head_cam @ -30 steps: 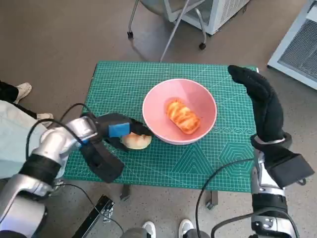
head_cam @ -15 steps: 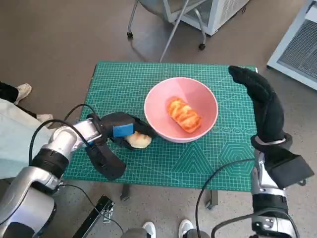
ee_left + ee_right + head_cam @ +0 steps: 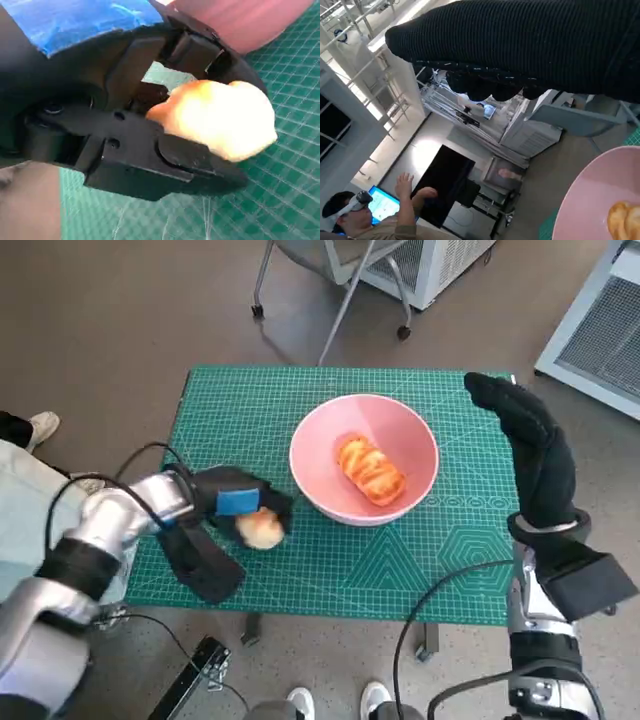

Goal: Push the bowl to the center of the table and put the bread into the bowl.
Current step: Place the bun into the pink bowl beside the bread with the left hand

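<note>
A: Green cutting mat (image 3: pixel 300 400) covered the worktop. Far left, what was the left hand (image 3: pixel 232 504) doing?

B: It gripped a pale bread roll (image 3: pixel 262 530) at the mat's near-left part; the left wrist view showed its black fingers (image 3: pixel 165 160) clamped round the roll (image 3: pixel 220 120).

A: Next along?

B: Pink bowl (image 3: pixel 364 460), near mid-worktop, just beside the roll, with a glazed orange bread (image 3: pixel 370 471) inside.

A: Right side?

B: Right hand (image 3: pixel 530 445) raised above the mat's right edge, fingers extended together, holding nothing.
</note>
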`<state>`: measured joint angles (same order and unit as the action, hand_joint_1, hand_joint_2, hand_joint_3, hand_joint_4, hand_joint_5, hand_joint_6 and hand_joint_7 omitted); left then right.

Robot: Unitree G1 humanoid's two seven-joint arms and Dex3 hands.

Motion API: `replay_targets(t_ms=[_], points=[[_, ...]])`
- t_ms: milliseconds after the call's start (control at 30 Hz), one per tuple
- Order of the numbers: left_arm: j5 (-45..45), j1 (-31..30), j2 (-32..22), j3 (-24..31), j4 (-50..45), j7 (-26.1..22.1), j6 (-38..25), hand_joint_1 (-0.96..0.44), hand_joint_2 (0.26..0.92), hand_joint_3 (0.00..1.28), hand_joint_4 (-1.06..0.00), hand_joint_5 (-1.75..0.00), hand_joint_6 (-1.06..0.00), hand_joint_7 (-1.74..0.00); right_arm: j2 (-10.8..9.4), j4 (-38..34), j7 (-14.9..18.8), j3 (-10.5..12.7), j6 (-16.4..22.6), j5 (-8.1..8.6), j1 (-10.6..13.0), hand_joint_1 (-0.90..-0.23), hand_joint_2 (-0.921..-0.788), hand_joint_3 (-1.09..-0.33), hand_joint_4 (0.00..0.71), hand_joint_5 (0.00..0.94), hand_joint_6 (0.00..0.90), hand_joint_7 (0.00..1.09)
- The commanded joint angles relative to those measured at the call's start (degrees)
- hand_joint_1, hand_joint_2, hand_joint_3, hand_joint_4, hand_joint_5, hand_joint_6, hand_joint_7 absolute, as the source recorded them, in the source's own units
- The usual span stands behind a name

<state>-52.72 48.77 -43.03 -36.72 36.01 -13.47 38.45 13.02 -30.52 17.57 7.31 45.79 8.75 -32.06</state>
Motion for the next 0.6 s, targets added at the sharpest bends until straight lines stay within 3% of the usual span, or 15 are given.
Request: replay_targets(t_ms=[33, 200, 367, 500, 600], points=[[13.8, -2.3, -2.3, 6.1, -7.4, -11.3, 0.1, 0.00, 0.920, 0.07, -0.62, -1.18, -0.71, -1.15, -0.7, -0.4, 0.2, -0.4, -1.1, 0.04, 1.3, -0.589, -0.921, -0.839, 0.351, 0.022, 0.000, 0.84], [26.6, -1.9, -2.6, 11.2, -13.6, -19.8, -2.3, 0.00, 0.914, 0.03, -0.63, -1.21, -0.79, -1.01, -0.5, -0.4, 0.5, -0.3, -1.4, 0.56, 1.1, -0.596, -0.921, -0.839, 0.351, 0.022, -0.001, 0.83], [34.2, 0.7, -1.5, 15.2, -18.3, -24.4, -5.1, 0.00, 0.912, 0.02, -0.62, -1.20, -0.82, -1.00, -0.4, -0.3, 0.7, -0.3, -1.9, 0.92, 0.9, -0.600, -0.921, -0.837, 0.352, 0.022, -0.001, 0.83], [35.2, 3.5, 0.8, 17.9, -19.9, -22.9, -4.3, 0.00, 0.911, 0.02, -0.62, -1.18, -0.83, -1.00, -0.4, -0.5, 1.0, -0.3, -2.1, 1.15, 0.7, -0.601, -0.921, -0.836, 0.352, 0.022, -0.001, 0.83], [32.2, 6.0, 3.4, 19.0, -19.3, -18.7, -2.7, 0.00, 0.907, 0.02, -0.64, -1.16, -0.84, -1.00, -0.6, -0.5, 1.1, -0.3, -2.3, 1.21, 0.6, -0.601, -0.921, -0.835, 0.352, 0.022, -0.001, 0.83]])
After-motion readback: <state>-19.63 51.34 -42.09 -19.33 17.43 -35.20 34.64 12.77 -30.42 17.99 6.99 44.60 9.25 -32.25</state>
